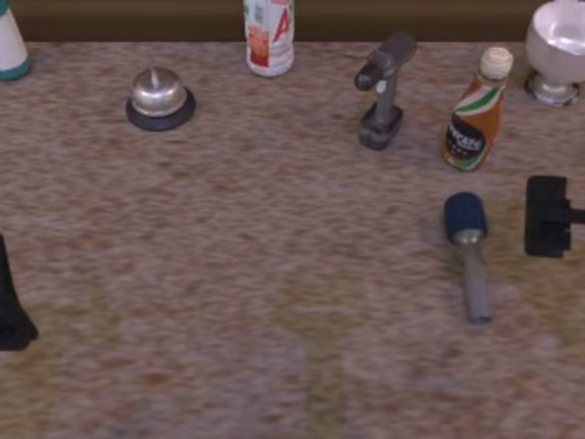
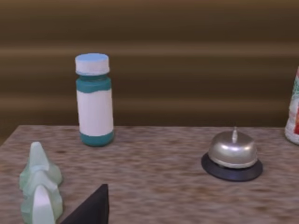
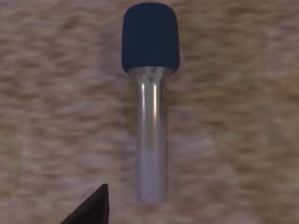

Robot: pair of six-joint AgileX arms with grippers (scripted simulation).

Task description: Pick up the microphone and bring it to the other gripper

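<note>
The microphone (image 1: 468,256) — rounded dark navy foam head, silver collar, slim grey cylindrical handle — lies flat on the speckled brown table (image 1: 256,274), right of centre, head toward the far edge. Nothing touches it. In the right wrist view it (image 3: 150,98) fills the frame, with one black fingertip (image 3: 93,207) at the edge, apart from it.

The right gripper (image 1: 547,216), black, sits at the table's right edge, just beside the microphone's head and clear of it; whether its fingers are spread or pressed together cannot be told.

The left gripper (image 1: 11,306) is parked at the left edge — finger state likewise cannot be told.

Along the far side stand a silver call bell on a dark base (image 1: 160,98), a dark grey pistol-shaped power drill (image 1: 384,87) and an orange sauce bottle with a white cap (image 1: 477,114).
</note>
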